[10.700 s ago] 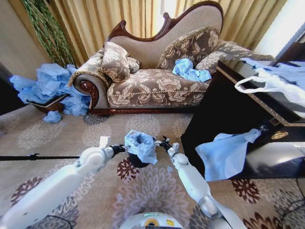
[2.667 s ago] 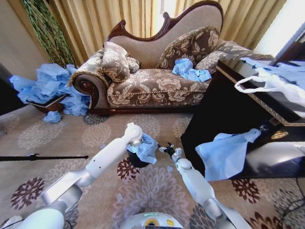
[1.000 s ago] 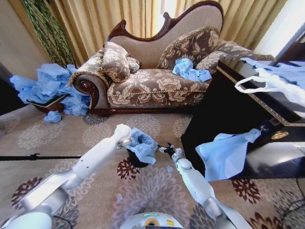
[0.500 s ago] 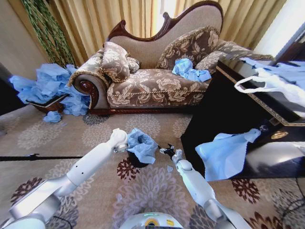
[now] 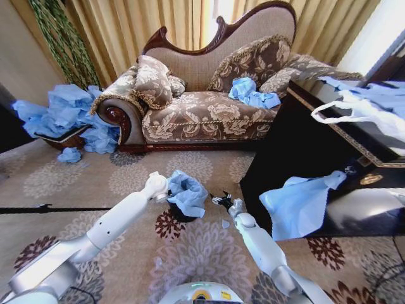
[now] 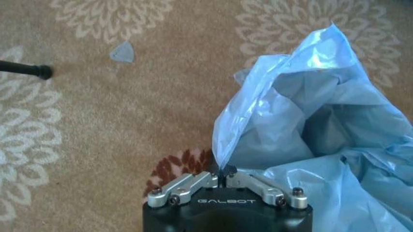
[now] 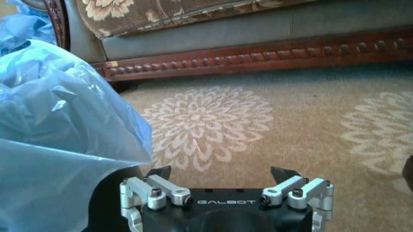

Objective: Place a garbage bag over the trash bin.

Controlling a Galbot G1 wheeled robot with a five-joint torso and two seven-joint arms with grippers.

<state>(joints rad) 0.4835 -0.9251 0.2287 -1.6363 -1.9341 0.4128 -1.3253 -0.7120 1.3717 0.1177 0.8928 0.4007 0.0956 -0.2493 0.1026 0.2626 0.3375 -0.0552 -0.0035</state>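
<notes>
the garbage bag (image 5: 188, 193) is sitting bunched over the mouth of the trash bin (image 5: 180, 214), which is standing on the patterned carpet (image 5: 95, 183) in front of the sofa (image 5: 209, 95), with the bin's black side showing below the film on the near side. the film is lying loose and crumpled rather than stretched round the rim, with a flap hanging down the bin's right side. the left gripper (image 5: 166, 189) is sitting hard against the bag's left edge, and in the left wrist view its fingers (image 6: 193, 182) are pressing together with a thin ridge of the blue film caught between their tips, so it is pinching the bag's rim. from that pinch, the rest of the bag and the bin's opening are lying to the right, while the left arm is reaching in from the near left in a long, nearly straight line. the right gripper (image 5: 221, 201) is hanging just beside the bin's right side, apart from the film, with its fingers (image 7: 158, 173) spread wide and gripping nothing. the right arm is coming up from the near right, and it is the nearer one to the hanging flap. judging by this, the bag's right rim is the part left to draw down over the bin's edge.
</notes>
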